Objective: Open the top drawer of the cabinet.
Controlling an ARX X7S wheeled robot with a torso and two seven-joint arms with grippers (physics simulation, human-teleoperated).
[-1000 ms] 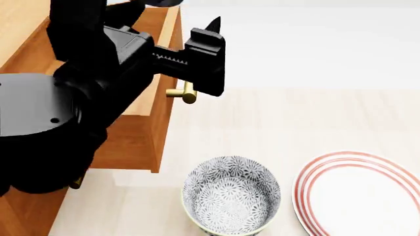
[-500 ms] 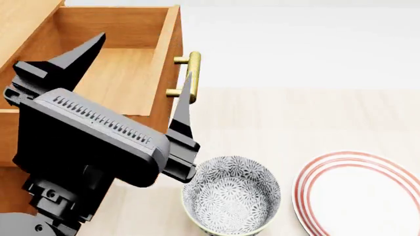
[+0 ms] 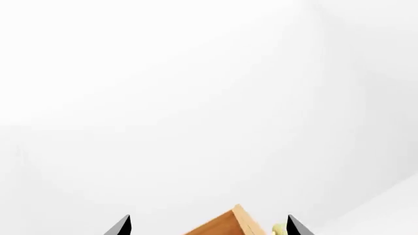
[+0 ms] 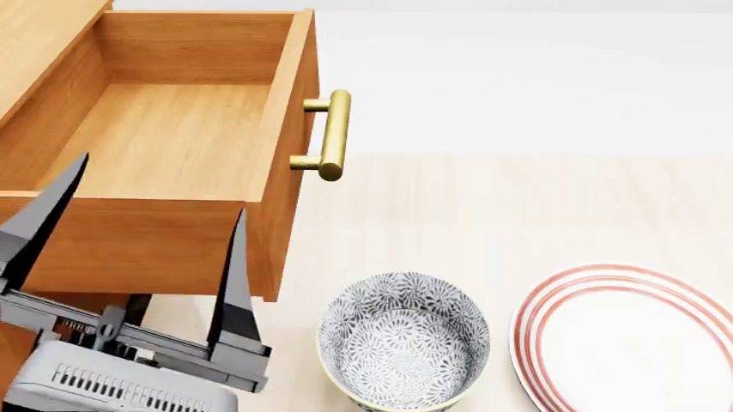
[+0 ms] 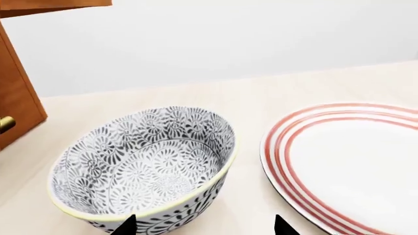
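On the pale wooden table [image 4: 481, 206], the head view shows the top drawer [image 4: 172, 129] pulled far out of the cabinet [image 4: 40, 34] at the left. The left gripper [image 4: 143, 249] hangs near its front corner, jaws wide apart, holding nothing. Only the right wrist view shows the right gripper [image 5: 203, 226], spread and empty, with the bowl [image 5: 147, 166] and plate [image 5: 346, 161] beyond.

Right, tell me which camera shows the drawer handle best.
The head view: the brass handle shows whole, with both posts, on the front of the pulled-out top drawer. The left wrist view catches only a pale sliver of it at the picture's edge. The right wrist view shows no top handle, just a brass tip lower on the cabinet.
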